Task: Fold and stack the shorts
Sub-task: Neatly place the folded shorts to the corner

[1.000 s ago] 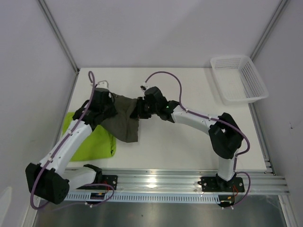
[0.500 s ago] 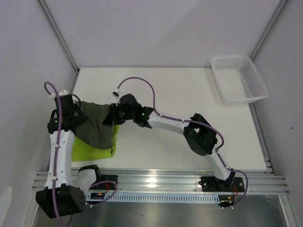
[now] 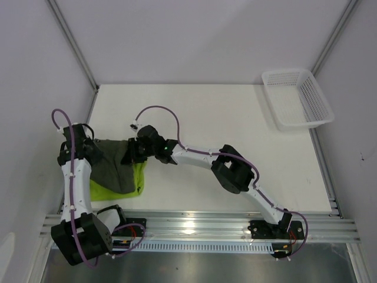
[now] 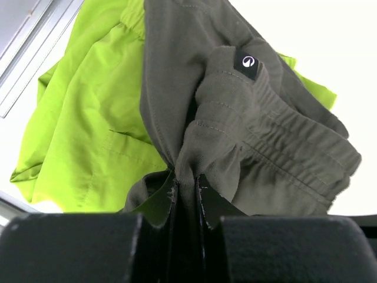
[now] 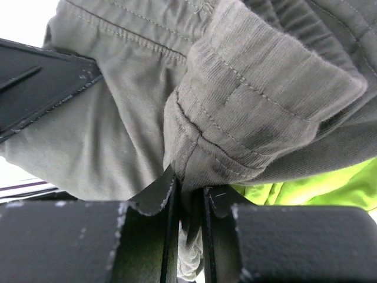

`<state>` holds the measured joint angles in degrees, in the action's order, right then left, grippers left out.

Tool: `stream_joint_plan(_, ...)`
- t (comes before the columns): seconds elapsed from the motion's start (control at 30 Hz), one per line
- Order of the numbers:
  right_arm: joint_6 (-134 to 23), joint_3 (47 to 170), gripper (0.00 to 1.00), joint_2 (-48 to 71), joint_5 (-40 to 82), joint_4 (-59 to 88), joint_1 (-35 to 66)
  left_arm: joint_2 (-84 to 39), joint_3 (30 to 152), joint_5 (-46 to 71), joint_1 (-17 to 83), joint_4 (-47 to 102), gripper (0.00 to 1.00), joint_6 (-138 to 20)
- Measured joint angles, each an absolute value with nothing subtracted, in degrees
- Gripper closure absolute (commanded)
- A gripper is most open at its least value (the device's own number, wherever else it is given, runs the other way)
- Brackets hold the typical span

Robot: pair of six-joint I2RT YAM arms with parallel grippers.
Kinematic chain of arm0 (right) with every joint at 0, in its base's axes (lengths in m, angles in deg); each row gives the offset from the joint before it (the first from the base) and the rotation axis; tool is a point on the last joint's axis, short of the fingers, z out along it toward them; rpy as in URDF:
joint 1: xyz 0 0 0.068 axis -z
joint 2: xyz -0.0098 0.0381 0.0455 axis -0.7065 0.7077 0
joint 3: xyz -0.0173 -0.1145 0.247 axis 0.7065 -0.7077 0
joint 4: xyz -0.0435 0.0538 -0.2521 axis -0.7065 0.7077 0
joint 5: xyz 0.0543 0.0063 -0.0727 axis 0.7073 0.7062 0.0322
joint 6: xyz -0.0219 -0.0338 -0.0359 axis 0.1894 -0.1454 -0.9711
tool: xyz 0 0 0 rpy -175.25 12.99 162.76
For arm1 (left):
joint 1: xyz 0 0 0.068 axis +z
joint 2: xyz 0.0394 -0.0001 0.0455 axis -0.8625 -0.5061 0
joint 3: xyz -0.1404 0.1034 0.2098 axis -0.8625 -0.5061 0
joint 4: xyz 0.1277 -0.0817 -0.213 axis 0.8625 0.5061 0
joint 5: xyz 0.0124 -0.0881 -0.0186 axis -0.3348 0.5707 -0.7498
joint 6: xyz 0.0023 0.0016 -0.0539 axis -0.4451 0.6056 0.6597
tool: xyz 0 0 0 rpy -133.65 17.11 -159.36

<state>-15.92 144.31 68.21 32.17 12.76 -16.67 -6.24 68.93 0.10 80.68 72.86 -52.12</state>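
Lying over the lime green shorts (image 3: 113, 190) at the near left corner of the table (image 3: 235, 118), the olive-grey shorts (image 3: 115, 166) are held at both sides. The left gripper (image 4: 185, 188) is nearly closed, pinching a fold of olive cloth. The right gripper (image 5: 189, 194) pinches the opposite edge the same way. A white mesh basket (image 3: 297, 100) sits at the far right, well apart.

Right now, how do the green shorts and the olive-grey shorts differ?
Colour: the green shorts are bright lime, the olive-grey shorts dark. Grip: the olive-grey shorts are pinched in the left fingers and right fingers; the green shorts are ungripped. Layer: olive-grey hangs over green, which lies on the table. Both are soft cloth.
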Motion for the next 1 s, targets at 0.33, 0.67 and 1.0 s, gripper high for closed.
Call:
stream_joint_plan(0.33, -16.0, 146.8, 0.98, 69.0, 32.2, 14.0, -16.9, -12.9, 68.9, -3.0, 86.9, 72.5, 0.02, -52.6)
stream_joint_plan(0.67, -15.4, 146.1, 0.18, 69.0, 29.2, 19.0, -16.9, -12.3, 69.0, -6.9, 87.3, 73.2, 0.01, -51.4)
stream_joint_plan(1.0, -14.6, 140.9, 0.10, 67.7, 26.6, 23.6, -14.0, -4.2, 71.3, -2.0, 87.3, 72.8, 0.01, -51.9)
